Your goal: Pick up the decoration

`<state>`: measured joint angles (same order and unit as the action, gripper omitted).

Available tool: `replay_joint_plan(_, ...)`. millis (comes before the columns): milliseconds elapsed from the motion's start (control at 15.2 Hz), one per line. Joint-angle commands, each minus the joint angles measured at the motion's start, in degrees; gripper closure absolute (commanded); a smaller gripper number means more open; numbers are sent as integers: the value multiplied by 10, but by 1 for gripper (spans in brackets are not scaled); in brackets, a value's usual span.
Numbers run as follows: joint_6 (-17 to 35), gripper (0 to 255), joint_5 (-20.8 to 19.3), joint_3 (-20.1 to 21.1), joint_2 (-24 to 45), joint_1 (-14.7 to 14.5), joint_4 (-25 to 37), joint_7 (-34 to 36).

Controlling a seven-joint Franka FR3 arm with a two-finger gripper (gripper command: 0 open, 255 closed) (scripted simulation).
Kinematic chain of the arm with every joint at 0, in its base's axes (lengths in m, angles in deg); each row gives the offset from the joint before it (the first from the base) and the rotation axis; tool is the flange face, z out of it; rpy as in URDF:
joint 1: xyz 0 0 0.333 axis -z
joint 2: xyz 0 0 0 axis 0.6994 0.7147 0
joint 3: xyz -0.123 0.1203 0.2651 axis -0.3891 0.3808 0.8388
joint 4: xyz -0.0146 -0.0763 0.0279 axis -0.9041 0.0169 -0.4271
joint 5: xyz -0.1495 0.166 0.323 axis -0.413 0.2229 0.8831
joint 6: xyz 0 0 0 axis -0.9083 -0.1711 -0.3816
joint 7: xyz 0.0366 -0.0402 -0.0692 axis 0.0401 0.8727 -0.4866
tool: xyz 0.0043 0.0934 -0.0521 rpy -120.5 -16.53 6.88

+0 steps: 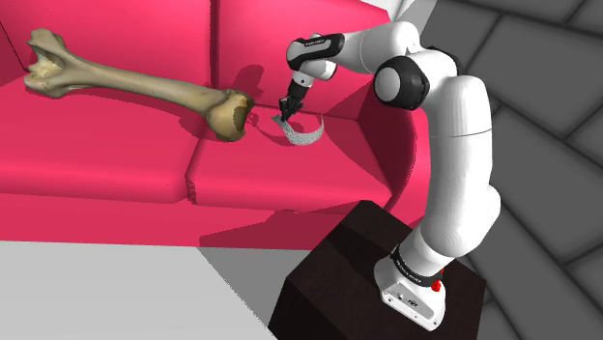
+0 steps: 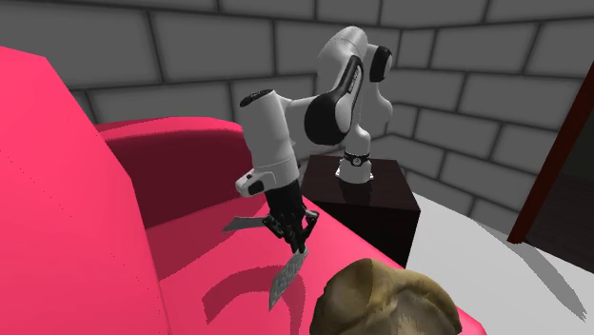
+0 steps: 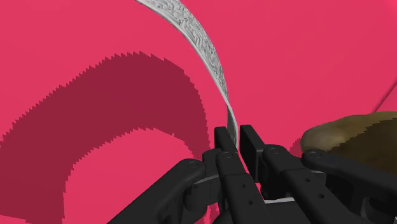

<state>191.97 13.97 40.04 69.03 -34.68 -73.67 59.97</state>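
pink sofa (image 1: 116,164) seat under the work: the black gripper (image 3: 234,137) pinches the rim of a curved silver decoration (image 3: 202,43) over the cushion. 1 big bone (image 1: 135,82) lies close by toward the shoulder view's left, with the backrest close behind.

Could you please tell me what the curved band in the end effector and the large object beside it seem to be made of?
Curved band: looks like silvery metal, a thin grey strip with fine embossed patterning. Large object: looks like bone, matt tan-beige, mottled, with knobbly ends. Neither is certain.
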Motion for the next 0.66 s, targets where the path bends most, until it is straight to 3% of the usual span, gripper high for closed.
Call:
replay_joint_plan(0, -11, 255, -3, -2, -8, 0, 3, 3)
replay_joint_plan(594, -52, 255, -12, -6, -27, 0, 27, 18)
